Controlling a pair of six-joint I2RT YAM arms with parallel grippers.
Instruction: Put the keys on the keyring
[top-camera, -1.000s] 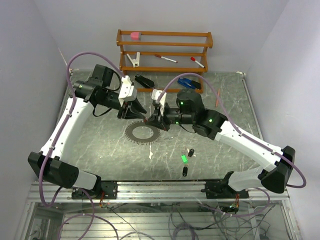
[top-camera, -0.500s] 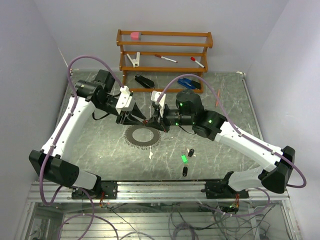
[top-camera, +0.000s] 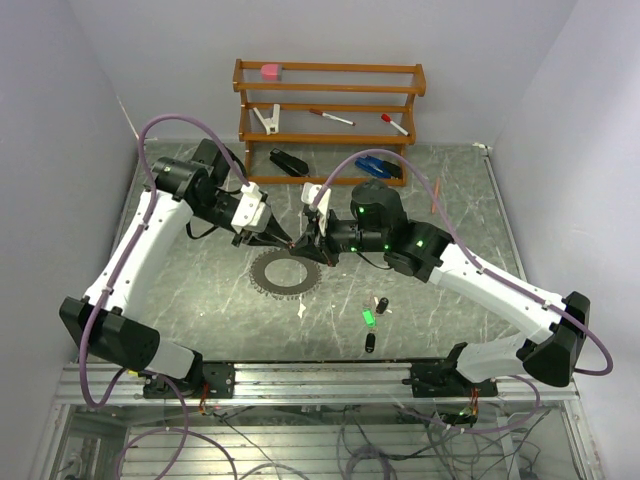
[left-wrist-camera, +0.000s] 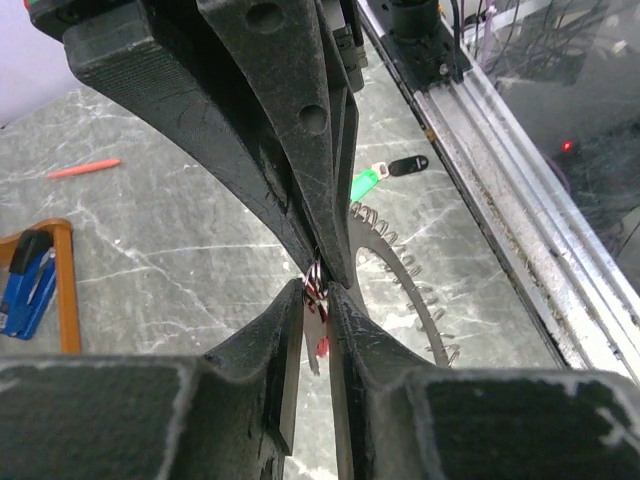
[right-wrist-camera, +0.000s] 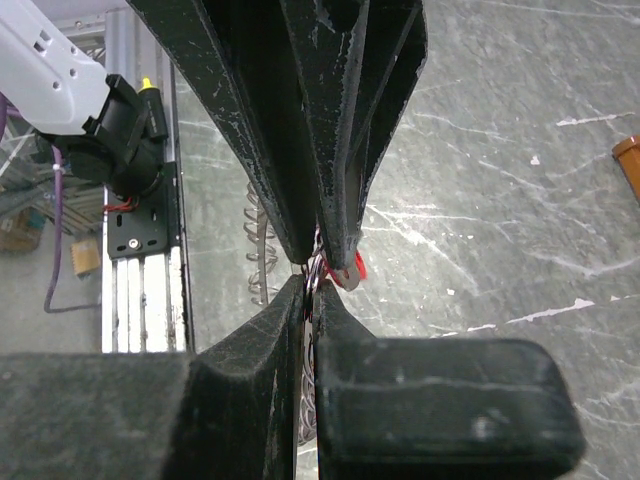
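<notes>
The red key (top-camera: 298, 243) hangs between my two grippers above the table. My left gripper (top-camera: 286, 240) is closing on it; in the left wrist view its silver blade and red head (left-wrist-camera: 320, 345) sit between my left fingers (left-wrist-camera: 290, 330). My right gripper (top-camera: 312, 246) meets it tip to tip and is shut on the key's small wire ring (right-wrist-camera: 318, 272), with the red head (right-wrist-camera: 352, 268) beside it. The large jagged keyring (top-camera: 283, 272) lies flat on the table just below, and also shows in the left wrist view (left-wrist-camera: 420, 290). A green key (top-camera: 368, 318) and two black keys (top-camera: 381, 303) (top-camera: 369, 343) lie in front of it on the table.
A wooden rack (top-camera: 330, 100) stands at the back with a pink eraser, a clip and red-capped markers. A black stapler (top-camera: 288, 162), a blue stapler (top-camera: 380, 167) and an orange pen (top-camera: 436, 195) lie in front of it. Metal rails run along the near edge.
My left gripper has closed further, and its tips still meet my right gripper's tips at the red key. The right arm has barely moved.
</notes>
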